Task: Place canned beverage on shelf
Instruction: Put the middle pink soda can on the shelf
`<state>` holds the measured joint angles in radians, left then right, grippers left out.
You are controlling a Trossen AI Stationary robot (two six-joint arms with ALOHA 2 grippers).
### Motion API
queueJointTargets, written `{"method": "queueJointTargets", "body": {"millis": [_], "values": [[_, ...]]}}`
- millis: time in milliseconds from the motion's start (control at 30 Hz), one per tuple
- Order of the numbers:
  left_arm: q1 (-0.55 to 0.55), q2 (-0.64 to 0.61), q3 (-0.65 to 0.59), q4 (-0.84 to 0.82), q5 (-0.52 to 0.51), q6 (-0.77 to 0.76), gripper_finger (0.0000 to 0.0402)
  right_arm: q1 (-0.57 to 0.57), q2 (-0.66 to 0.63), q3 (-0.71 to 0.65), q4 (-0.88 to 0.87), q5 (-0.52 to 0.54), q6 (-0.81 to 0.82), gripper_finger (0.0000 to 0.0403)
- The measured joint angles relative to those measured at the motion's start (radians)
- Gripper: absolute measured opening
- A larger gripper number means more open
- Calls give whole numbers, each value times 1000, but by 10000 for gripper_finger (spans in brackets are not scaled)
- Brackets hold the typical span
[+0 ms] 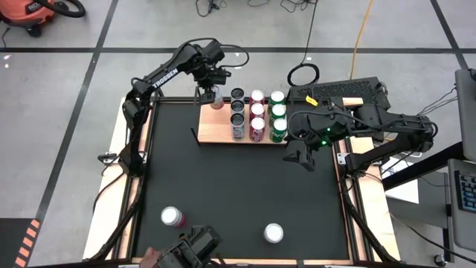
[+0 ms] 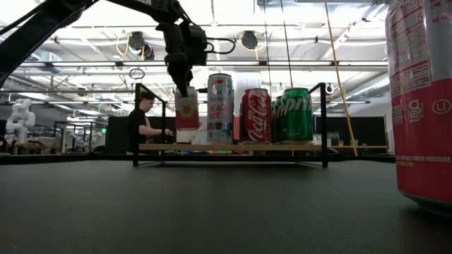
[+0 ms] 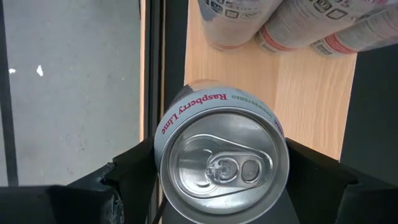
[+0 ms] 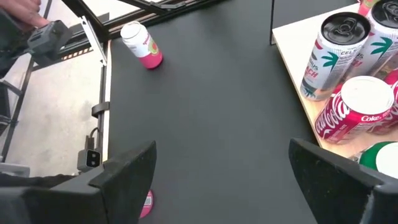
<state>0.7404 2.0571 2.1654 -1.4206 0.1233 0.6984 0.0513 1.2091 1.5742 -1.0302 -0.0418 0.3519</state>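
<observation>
My left gripper (image 1: 216,93) is shut on a white can labelled Raspberry Lime (image 3: 217,155) over the far left corner of the shelf (image 1: 216,132), a light wooden board. In the low view the can (image 2: 186,111) hangs just left of the standing cans. Several cans (image 1: 256,113) stand on the shelf in three columns. My right gripper (image 1: 301,156) is open and empty over the black mat, right of the shelf. My left gripper pinches the can's upper wall just under the rim (image 3: 163,163) between its two fingers (image 3: 134,171), one on each opposite side. The fingers come from above, pointing down. The can is upright, top up, and in the low view its base (image 2: 186,129) appears slightly above the board.
Two more cans stand on the mat near its front edge (image 1: 172,217) (image 1: 274,233); one looms at the low view's right (image 2: 424,99). A person's hand with a dark device (image 1: 192,249) is at the near edge. A keyboard (image 1: 335,91) lies at the far right.
</observation>
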Motion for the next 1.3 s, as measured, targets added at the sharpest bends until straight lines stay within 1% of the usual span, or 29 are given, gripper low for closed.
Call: {"method": "queueJointTargets", "body": {"millis": [100,433,533,667,900,1133,1300], "values": [[5,3,0,0,0,23,288,0,0,0,0,0,0,341],[9,51,-5,5,10,17,288,0,0,0,0,14,0,341],[9,51,-27,31,12,23,288,0,0,0,0,14,2,341],[9,51,-28,27,15,36,288,0,0,0,0,14,2,341],[23,51,-28,39,61,68,288,0,0,0,1,15,-5,341],[25,51,-28,40,61,71,288,0,0,0,1,15,0,341],[26,51,-66,52,60,75,288,0,0,0,1,15,1,341]]}}
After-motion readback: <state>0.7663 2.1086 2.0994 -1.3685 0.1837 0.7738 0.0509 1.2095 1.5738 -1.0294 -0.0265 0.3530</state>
